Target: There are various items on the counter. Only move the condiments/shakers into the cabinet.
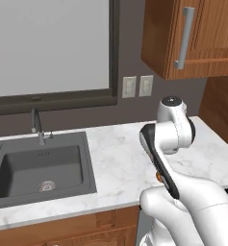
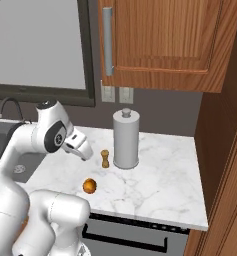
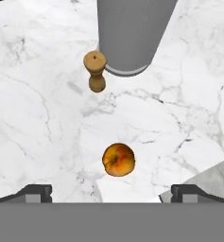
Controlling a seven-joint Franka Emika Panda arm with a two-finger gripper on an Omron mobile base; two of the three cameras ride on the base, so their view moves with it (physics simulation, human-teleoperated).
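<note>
On the white marble counter (image 3: 38, 118), the small tan wooden mill-shaped shaker (image 3: 95, 71) stands upright just beside the tall grey metal canister (image 3: 132, 33); likely light and rigid (grasp its narrow waist). Gripper (image 3: 111, 191) spread wide, empty, above the small orange round fruit (image 3: 118, 159).

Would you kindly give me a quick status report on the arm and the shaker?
End effector open, empty, above counter. Wooden shaker upright beside canister. Fruit between end effector and shaker.
</note>
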